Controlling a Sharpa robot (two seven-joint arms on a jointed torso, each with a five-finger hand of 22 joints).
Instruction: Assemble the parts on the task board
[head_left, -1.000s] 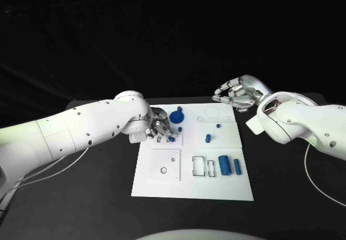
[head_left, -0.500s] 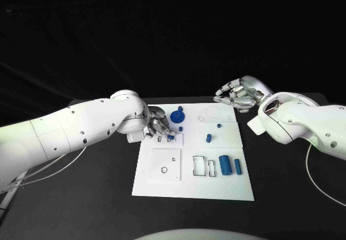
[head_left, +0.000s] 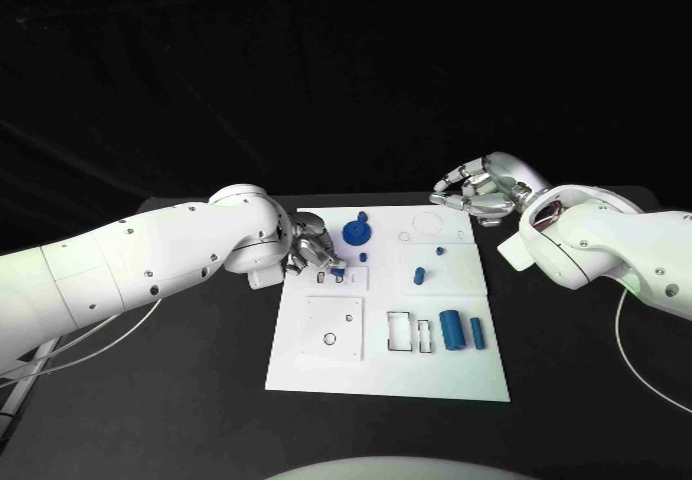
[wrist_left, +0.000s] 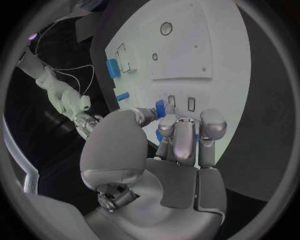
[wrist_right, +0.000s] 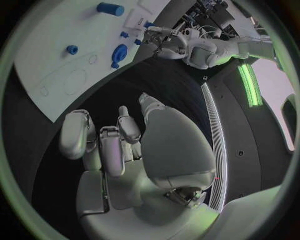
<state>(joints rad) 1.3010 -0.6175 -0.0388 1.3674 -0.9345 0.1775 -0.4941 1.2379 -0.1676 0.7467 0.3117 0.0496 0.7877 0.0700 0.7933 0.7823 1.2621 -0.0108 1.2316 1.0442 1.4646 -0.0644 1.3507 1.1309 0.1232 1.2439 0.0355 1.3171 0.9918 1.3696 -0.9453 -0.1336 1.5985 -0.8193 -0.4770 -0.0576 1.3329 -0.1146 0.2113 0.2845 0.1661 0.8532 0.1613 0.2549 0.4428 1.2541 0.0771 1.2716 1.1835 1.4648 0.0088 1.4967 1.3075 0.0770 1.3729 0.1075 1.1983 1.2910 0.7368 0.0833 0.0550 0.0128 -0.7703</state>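
The white task board (head_left: 387, 372) lies mid-table. My left hand (head_left: 309, 251) hovers over its far left part and pinches a small blue part (head_left: 338, 271) between thumb and fingertips, just above two little slots (wrist_left: 180, 102); the same part (wrist_left: 160, 107) pokes out past the fingers (wrist_left: 175, 131). A round blue part (head_left: 356, 235), a blue peg (head_left: 415, 275) and two blue cylinders (head_left: 450, 330) rest on the board. My right hand (head_left: 477, 190) hangs off the board's far right corner with its fingers (wrist_right: 109, 145) curled in and holding nothing.
Rectangular cut-outs (head_left: 408, 333) sit beside the cylinders, and a square inset plate (head_left: 332, 328) lies at the near left. Black table (head_left: 173, 400) surrounds the board. A white cable (head_left: 123, 325) trails under my left arm.
My left hand has shifted slightly left and away over the board's far left part, still pinching the small blue part. The right hand has hardly moved.
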